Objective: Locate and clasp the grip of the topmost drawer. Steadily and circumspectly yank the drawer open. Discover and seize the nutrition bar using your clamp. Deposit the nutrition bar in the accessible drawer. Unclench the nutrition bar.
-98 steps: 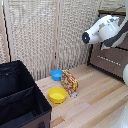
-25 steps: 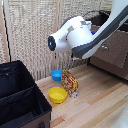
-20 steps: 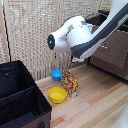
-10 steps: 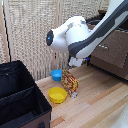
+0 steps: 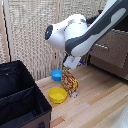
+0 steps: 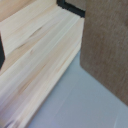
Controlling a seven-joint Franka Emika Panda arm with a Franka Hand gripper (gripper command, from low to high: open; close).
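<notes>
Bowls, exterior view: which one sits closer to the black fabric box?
The yellow bowl. It sits on the floor right beside the black fabric box, in front of the nutrition bar; the blue bowl lies farther back, near the wicker screen.

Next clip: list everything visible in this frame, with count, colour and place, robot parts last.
nutrition bar: one, orange-red and yellow, upright on the wooden floor to the right of the bowls.
yellow bowl: one, yellow, floor, beside the black box.
blue bowl: one, blue, floor, near the slatted wall.
black box: one, black, open, the exterior view's left.
dresser: one, dark brown, the exterior view's right; topmost drawer seems pulled out.
arm: one, white.
pincer: one, high above the bar; jaws unclear.
</notes>
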